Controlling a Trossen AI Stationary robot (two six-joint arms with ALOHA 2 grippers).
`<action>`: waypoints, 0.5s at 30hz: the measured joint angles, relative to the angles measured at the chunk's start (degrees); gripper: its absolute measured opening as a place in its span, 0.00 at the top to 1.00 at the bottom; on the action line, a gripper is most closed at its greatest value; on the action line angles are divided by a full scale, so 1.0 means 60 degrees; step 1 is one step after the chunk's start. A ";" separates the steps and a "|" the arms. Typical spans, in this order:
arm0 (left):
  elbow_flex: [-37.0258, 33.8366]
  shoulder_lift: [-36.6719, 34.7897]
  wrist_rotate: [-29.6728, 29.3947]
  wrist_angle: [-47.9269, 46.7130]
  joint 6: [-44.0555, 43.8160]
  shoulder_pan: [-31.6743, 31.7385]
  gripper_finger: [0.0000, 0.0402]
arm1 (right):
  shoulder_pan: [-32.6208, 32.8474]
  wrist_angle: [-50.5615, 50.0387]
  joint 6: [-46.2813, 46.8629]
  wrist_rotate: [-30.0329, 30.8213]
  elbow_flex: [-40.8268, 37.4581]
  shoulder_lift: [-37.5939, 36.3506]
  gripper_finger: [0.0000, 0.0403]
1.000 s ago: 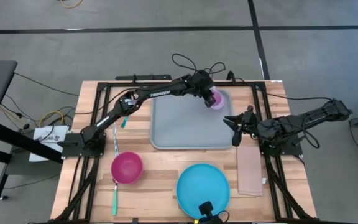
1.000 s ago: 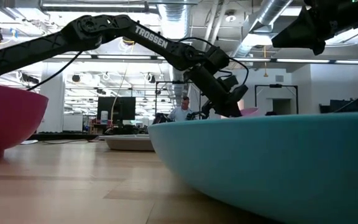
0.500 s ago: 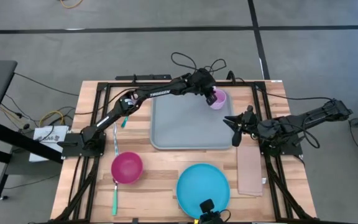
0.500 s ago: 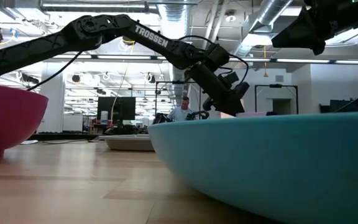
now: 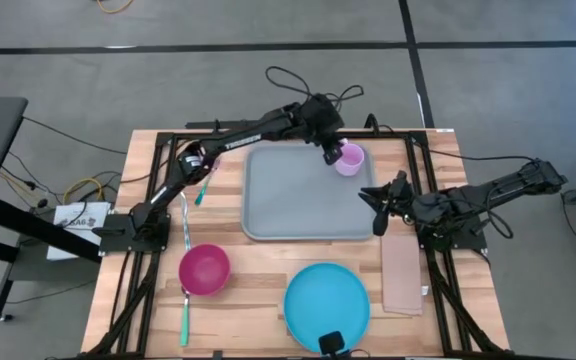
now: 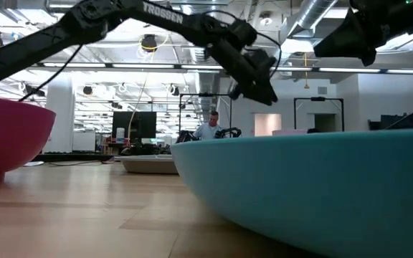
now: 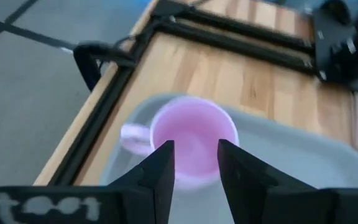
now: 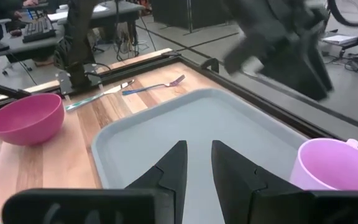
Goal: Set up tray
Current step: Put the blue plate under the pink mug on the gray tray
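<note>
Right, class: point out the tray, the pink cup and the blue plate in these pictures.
tray (image 5: 298, 200), high view, bare middle of its floor.
pink cup (image 5: 349, 159), high view, its open mouth.
blue plate (image 5: 326, 297), high view, its centre.

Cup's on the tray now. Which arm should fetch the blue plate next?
Right, probably. The right gripper waits by the tray's right edge, nearer the blue plate. The left gripper is above the pink cup at the far corner.

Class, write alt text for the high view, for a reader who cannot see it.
Seen from above, a pink cup stands in a far corner of the grey-blue tray, the left tool open just beside it. The right tool waits at the tray's right edge, near a tan napkin; a blue plate and magenta bowl sit on the wooden table.
</note>
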 joint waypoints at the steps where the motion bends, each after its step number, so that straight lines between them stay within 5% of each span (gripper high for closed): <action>1: -0.0003 -0.0155 -0.0024 -0.0285 0.0132 -0.0001 0.73 | -0.0002 0.0006 -0.0002 -0.0002 0.0000 0.0040 0.83; 15: -0.0001 -0.2492 -0.0964 -0.4468 0.0650 -0.0189 0.73 | -0.0002 -0.0109 -0.0004 -0.0311 0.0000 0.0110 0.83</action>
